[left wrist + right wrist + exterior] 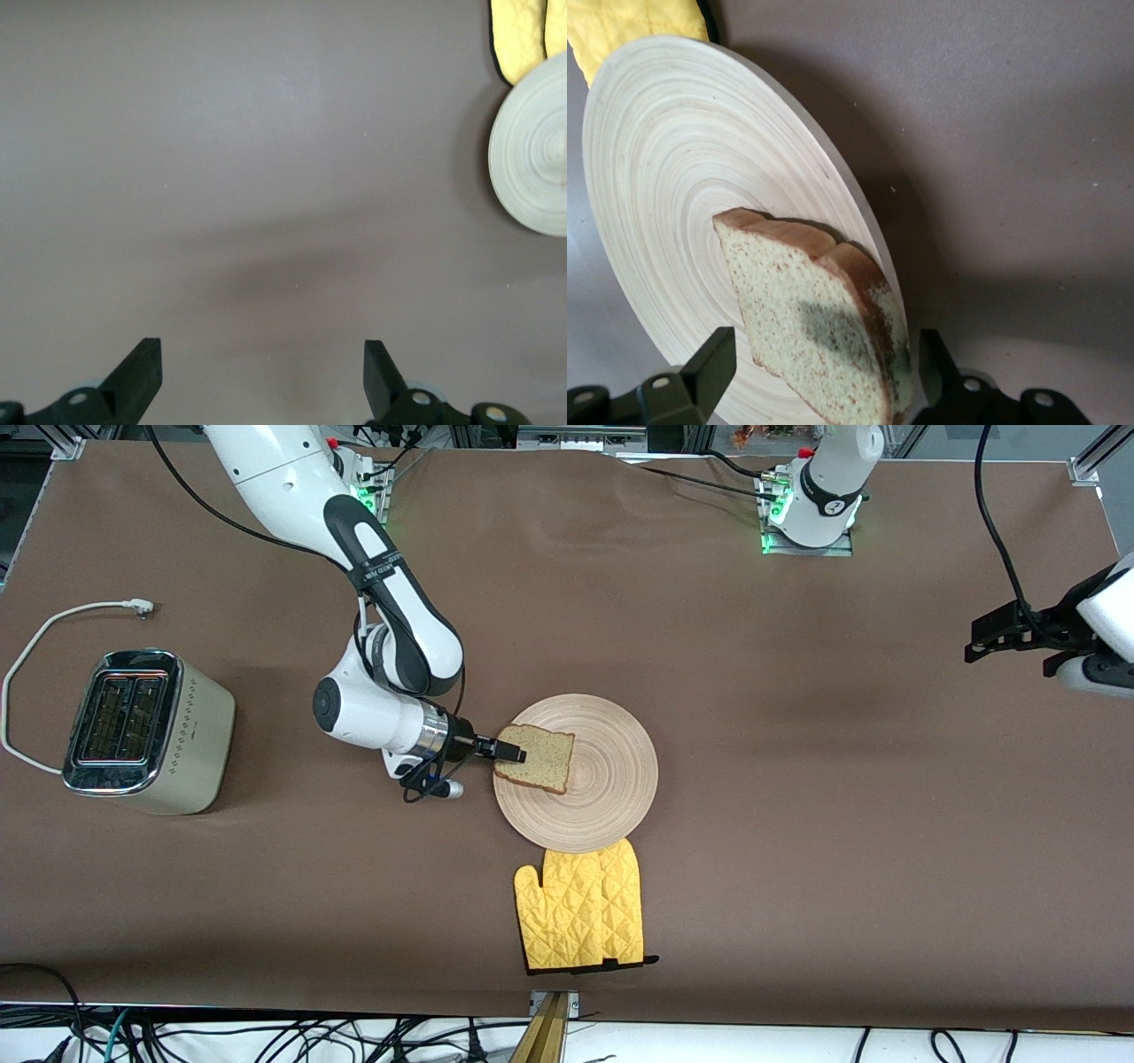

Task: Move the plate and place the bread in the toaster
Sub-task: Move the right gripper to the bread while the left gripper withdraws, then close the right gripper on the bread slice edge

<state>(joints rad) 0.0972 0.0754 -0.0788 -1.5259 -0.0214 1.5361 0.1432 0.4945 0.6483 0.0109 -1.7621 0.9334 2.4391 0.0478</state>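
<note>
Bread [537,756] lay on the wooden plate [611,779], on the part of the plate toward the right arm's end of the table. It was a single speckled slice with a darker crust, and its edge reached the rim of the plate on that side. The plate rested flat on the brown table [797,824] near the middle. A yellow quilted oven mitt [585,912] lay nearer to the front camera than the plate, and its fingertips touched the rim of the plate or went slightly under it; I cannot tell which.

The right gripper [512,754] was low at the edge of the bread. In the right wrist view its fingers [709,367] were spread, one on each side of the slice [824,328], and they did not yet pinch it.

The toaster [146,731] stood well apart from the plate, at the right arm's end of the table, with its two slots facing up and its white cord [35,655] curving on the table beside it.

The left gripper [262,372] moved in the air over bare table at the left arm's end, with its fingers spread wide and nothing between them.
</note>
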